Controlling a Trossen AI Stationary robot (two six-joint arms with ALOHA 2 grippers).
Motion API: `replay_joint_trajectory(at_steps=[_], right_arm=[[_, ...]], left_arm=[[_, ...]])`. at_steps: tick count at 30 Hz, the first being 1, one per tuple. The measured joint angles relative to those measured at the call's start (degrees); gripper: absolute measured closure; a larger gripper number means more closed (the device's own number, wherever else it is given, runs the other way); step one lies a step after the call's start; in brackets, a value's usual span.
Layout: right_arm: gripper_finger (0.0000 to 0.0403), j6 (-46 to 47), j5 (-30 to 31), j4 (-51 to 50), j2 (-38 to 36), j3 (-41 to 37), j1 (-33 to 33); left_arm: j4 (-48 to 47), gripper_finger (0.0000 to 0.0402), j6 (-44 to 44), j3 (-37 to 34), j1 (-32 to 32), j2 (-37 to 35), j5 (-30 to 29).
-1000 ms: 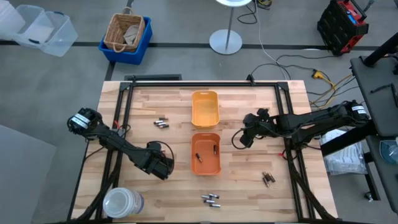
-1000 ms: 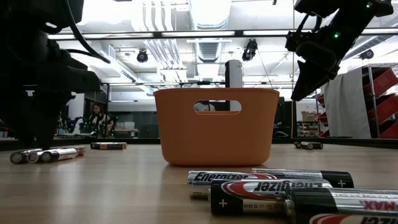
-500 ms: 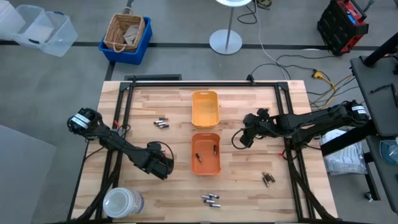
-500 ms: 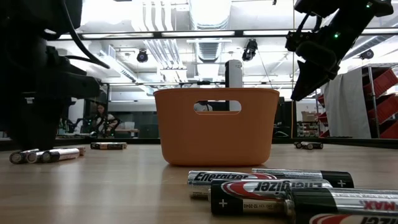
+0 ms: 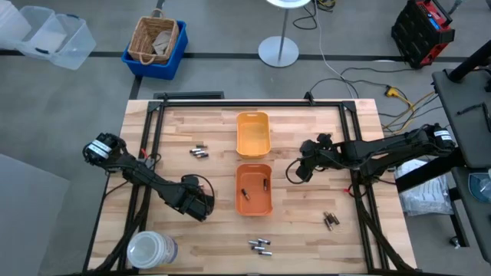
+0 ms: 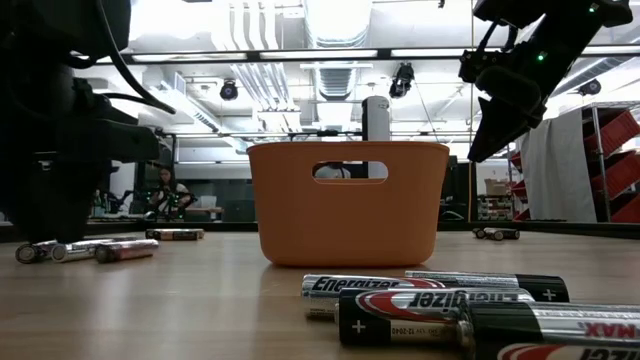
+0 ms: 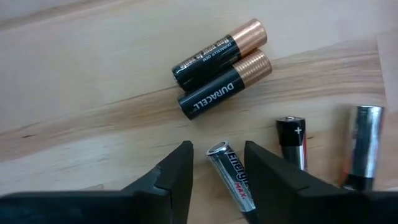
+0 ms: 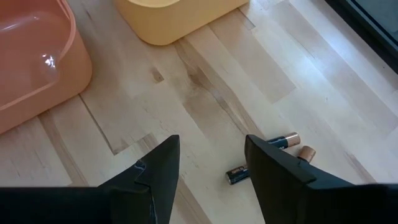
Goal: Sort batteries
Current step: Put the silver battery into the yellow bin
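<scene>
I have the left gripper (image 7: 217, 163) down on the table, just left of the orange tray (image 5: 254, 189), fingers parted narrowly with one silver Energizer battery (image 7: 229, 175) lying between them, not yet pinched. I line it up this way so a single cell comes away from the loose cluster; two Duracell batteries (image 7: 222, 72) lie just past the fingertips, and two more cells (image 7: 328, 142) sit beside them.

The right gripper (image 8: 211, 163) hangs above the table to the right of the orange tray, jaws apart and empty, waiting out of the way. The orange tray already holds a couple of batteries (image 5: 255, 188); the yellow tray (image 5: 252, 133) behind it looks empty. Other batteries lie in small groups in front of the orange tray (image 5: 260, 245), to its front right (image 5: 331, 221) and to its back left (image 5: 199, 152).

Compared with a second ago, in the low view one battery (image 6: 126, 249) beside the left arm has rolled clear of its neighbours, nearer the orange tray. Both arms hold their places.
</scene>
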Motion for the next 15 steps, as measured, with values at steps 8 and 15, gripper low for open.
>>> replay_joint_trajectory(at_steps=[8,15], right_arm=[[0.0233,0.0,0.0,0.0,0.0,0.0,0.0],[0.0243,0.0,0.0,0.0,0.0,0.0,0.0]], left_arm=[[-0.1,0.0342,0.0,0.0,0.0,0.0,0.0],[-0.3,0.0382,0.4,0.1,0.0,-0.1,-0.1]])
